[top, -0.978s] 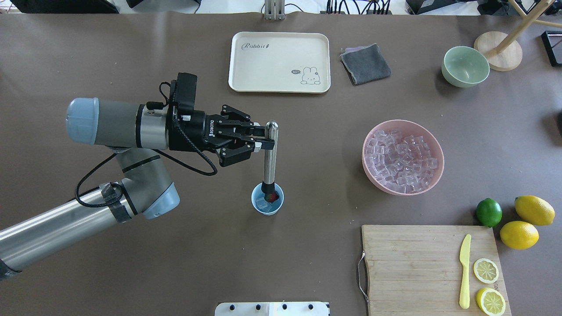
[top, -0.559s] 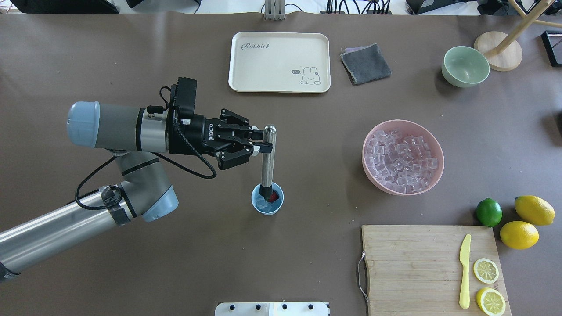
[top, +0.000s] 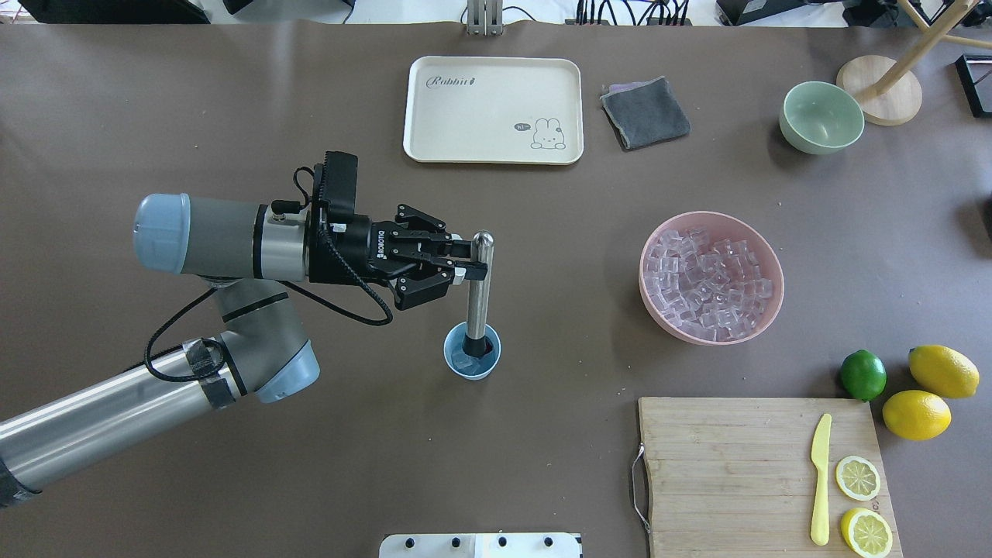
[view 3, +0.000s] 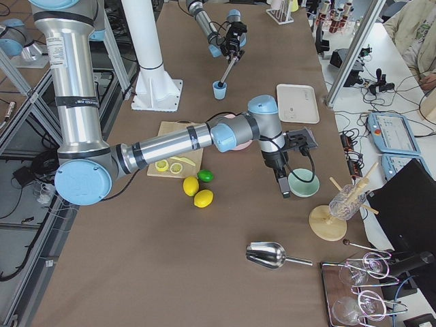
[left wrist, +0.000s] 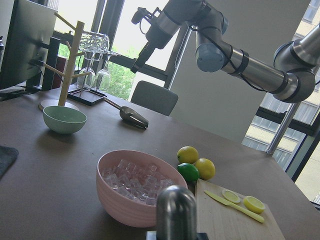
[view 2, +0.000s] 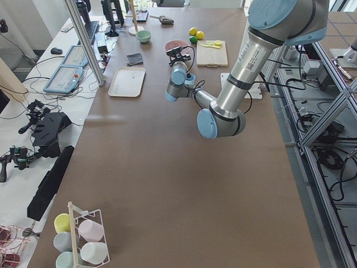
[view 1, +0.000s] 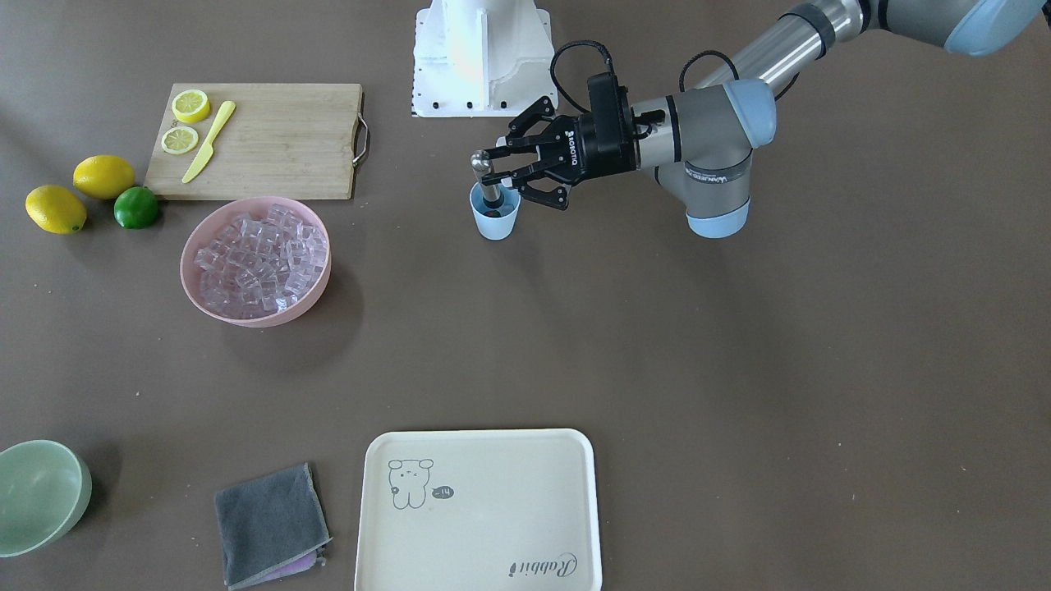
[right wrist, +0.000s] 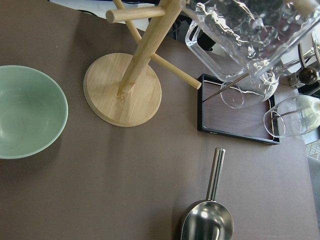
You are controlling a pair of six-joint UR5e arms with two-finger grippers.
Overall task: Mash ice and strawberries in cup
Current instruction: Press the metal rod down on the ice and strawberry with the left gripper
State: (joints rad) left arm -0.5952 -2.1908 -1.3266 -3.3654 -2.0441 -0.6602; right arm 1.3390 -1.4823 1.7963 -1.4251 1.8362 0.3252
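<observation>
The light blue cup (top: 486, 369) stands mid-table, also seen in the front-facing view (view 1: 497, 226). My left gripper (top: 470, 269) is shut on the top of a steel muddler (top: 478, 298), which stands almost upright with its black head down inside the cup. Clear ice (top: 462, 360) shows in the cup beside the head. The strawberries are mostly hidden under the muddler head. My right gripper (view 3: 281, 185) hangs by the pale green bowl (view 3: 303, 182) at the far right. I cannot tell whether it is open or shut.
A pink bowl (top: 652, 310) full of ice cubes sits right of the cup. Near right are a cutting board (top: 728, 465) with knife and lemon slices, a lime (top: 862, 374) and two lemons. A tray (top: 493, 108) and grey cloth (top: 645, 113) lie at the back.
My left gripper has shifted slightly right and toward the robot, swinging the muddler more upright. Its head now covers most of the red berry that showed in the cup before.
</observation>
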